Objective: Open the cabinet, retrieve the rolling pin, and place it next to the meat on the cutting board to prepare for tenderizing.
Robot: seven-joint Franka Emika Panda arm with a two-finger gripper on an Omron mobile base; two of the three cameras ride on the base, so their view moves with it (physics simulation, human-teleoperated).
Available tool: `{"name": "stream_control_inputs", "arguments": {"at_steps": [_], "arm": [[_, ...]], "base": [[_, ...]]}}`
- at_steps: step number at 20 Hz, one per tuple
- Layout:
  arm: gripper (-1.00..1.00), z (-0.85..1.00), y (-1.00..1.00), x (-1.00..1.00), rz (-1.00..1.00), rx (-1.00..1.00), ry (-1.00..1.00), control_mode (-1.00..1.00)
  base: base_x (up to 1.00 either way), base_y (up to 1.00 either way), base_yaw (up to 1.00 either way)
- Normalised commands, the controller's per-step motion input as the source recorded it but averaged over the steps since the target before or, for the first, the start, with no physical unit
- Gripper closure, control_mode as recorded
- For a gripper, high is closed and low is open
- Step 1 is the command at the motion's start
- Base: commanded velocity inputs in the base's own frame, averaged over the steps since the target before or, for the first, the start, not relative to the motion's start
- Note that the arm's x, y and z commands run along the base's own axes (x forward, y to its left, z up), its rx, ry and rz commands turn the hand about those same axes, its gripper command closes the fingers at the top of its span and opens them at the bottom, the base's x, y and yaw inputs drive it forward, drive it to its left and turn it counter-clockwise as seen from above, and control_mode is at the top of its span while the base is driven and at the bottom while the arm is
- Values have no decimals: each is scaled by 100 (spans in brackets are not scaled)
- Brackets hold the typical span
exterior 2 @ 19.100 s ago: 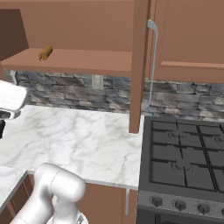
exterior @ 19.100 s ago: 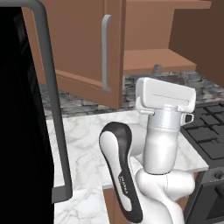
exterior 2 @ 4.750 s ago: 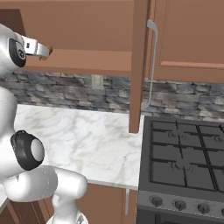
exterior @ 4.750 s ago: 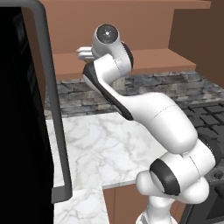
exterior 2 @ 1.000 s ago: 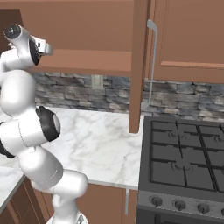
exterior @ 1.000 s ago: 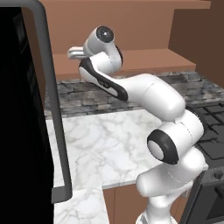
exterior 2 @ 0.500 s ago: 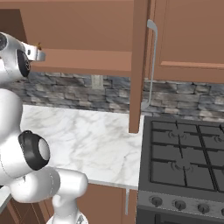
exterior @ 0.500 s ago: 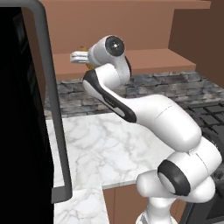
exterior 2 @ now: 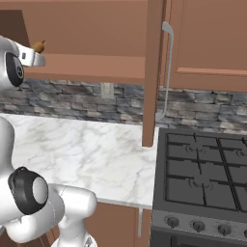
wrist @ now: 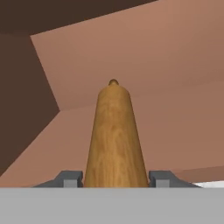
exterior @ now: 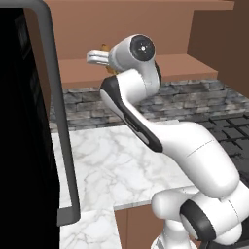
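Looking along the hand view, I see the rolling pin (wrist: 114, 140) running straight away from the camera, its far knob end up near the back wall of the cabinet (wrist: 175, 52). The two dark finger tips (wrist: 70, 178) sit tight against either side of the pin, so I read the gripper (wrist: 114, 179) as clamped on the rolling pin, jaws part-way closed around its width.

From the left base view, I have the arm reaching high and to the left, with the gripper (exterior: 99, 56) at the level of the open cabinet's lower shelf (exterior: 185, 65). A bit of tan wood (exterior: 105, 47) pokes out just beyond the white fingers there. The black microwave (exterior: 24, 126) fills the left side, and the white marble counter (exterior: 121, 160) lies well below the hand.

In the right base view, I see the pin's brown tip (exterior 2: 39, 46) sticking out above the gripper at the shelf's front edge. The cabinet door (exterior 2: 153, 72) stands swung open edge-on, its silver bar handle (exterior 2: 167, 67) beside it. The stove (exterior 2: 202, 183) sits to the right of the counter, with the stone backsplash (exterior 2: 96, 99) behind.
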Motion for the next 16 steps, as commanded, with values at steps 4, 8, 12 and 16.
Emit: {"name": "stream_control_inputs", "arguments": {"at_steps": [4,8,12,16], "arm": [[100,8,-5,-25,-3,2,0,-100],[100,0,0,-13,-1,0,1,-100],[100,0,0,-1,0,0,0,-100],[100,0,0,0,0,0,0,100]], "base": [[0,0,0],[0,0,0],[0,0,0],[-5,0,0]]}}
